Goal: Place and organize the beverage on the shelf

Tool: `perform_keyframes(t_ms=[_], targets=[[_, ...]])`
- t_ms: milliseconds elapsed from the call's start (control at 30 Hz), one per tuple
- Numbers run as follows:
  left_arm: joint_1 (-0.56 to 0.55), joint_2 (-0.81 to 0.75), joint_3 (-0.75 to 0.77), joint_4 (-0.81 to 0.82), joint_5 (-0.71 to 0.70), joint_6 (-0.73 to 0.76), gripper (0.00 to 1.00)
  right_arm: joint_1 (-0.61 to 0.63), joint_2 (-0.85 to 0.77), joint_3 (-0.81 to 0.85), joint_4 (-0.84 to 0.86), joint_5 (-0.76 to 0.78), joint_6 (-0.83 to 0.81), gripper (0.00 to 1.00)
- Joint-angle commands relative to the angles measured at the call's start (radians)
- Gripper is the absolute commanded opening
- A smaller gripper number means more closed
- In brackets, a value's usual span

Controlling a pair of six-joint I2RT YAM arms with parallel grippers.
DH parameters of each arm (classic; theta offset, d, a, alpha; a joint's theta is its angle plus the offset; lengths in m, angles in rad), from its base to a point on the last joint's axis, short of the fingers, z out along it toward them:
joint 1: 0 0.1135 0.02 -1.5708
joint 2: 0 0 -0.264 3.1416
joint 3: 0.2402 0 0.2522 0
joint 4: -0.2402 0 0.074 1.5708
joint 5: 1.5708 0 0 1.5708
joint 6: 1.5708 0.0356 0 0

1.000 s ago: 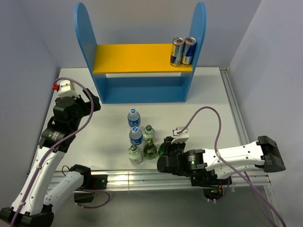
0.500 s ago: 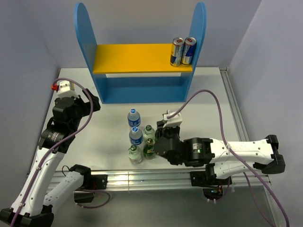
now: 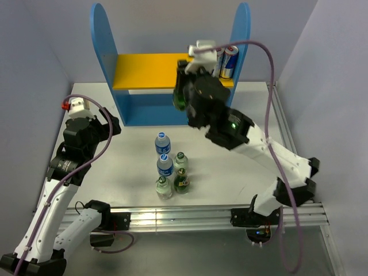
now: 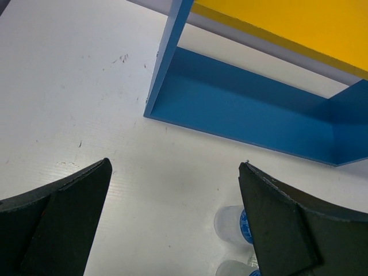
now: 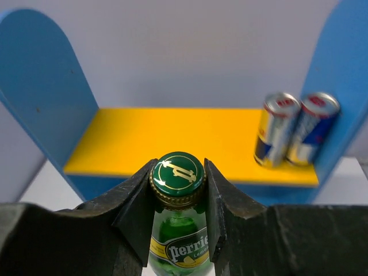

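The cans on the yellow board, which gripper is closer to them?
Right. The right gripper, shut on a green bottle, is raised just left of the cans; the left gripper sits open, low by the shelf's left front.

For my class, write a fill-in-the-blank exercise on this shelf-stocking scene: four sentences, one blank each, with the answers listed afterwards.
1. The right end effector holds a green bottle in front of the shelf's ____ upper board.
2. ____ cans stand on that board.
3. The left end effector is ____.
4. ____ bottles stand on the table.
Missing words: yellow, two, open, five.
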Motion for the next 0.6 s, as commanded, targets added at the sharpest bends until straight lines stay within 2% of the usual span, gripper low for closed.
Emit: perform_keyframes(t_ms=[0,200,567], targets=[[0.017,0.003,0.0,0.007,0.004,0.017,0.99,-0.081,0.163,0.274,0.038,-0.152,-0.06,0.0],[0.043,0.015,-0.002,0.009,0.016,0.018,0.99,-0.196,0.423,0.608,-0.013,-0.284,-0.057,0.0],[0.064,0.026,-0.003,0.004,-0.001,0.014,0.99,-0.314,0.574,0.649,0.131,-0.439,-0.023,0.0]])
